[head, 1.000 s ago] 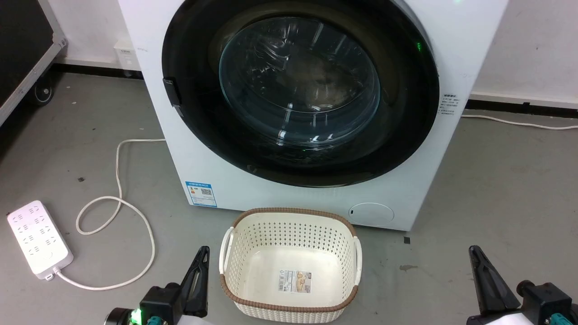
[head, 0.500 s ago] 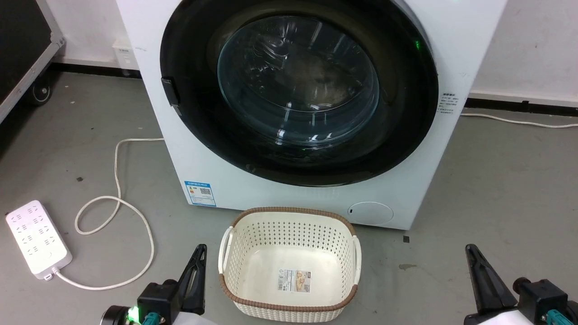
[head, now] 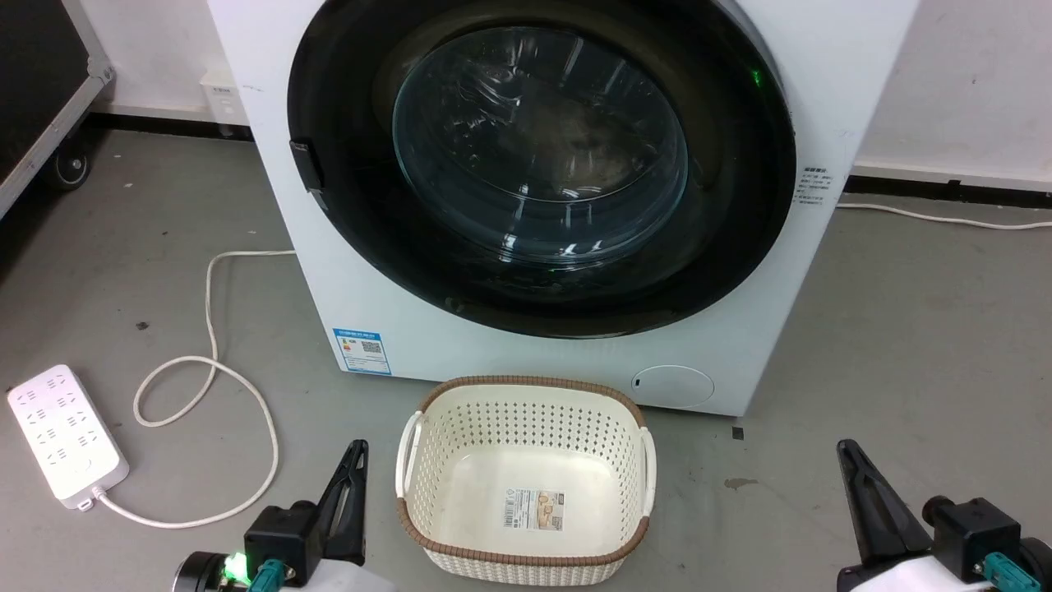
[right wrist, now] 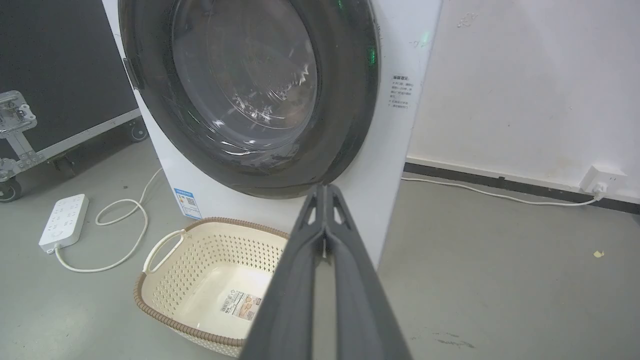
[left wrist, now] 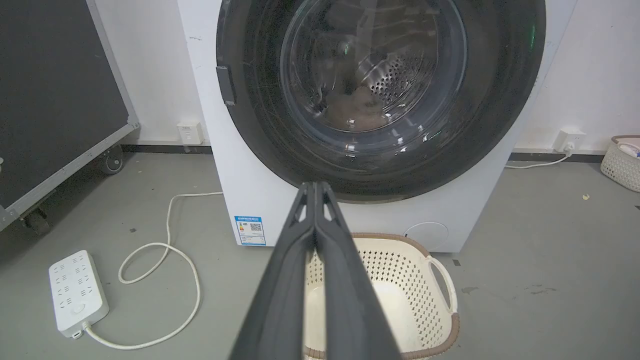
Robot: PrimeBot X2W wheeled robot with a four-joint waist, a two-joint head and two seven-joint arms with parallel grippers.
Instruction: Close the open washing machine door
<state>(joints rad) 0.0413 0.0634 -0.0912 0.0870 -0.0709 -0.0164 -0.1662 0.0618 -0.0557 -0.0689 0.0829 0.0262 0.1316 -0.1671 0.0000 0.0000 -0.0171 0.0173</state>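
A cream perforated basket (head: 526,427) is set on the grey floor just in front of the white washer (head: 394,329), between the two hands. A white power strip (head: 66,432) and its looped cable (head: 208,304) are laid at the left, with a black wheeled case (head: 33,74) beyond them. The washing machine door (head: 542,140) is seen far and centre, lying against the washer front above the basket. The left hand (head: 353,460) and right hand (head: 851,460) are held low and near, well apart from the door. Each hand's fingers are pressed together on nothing.
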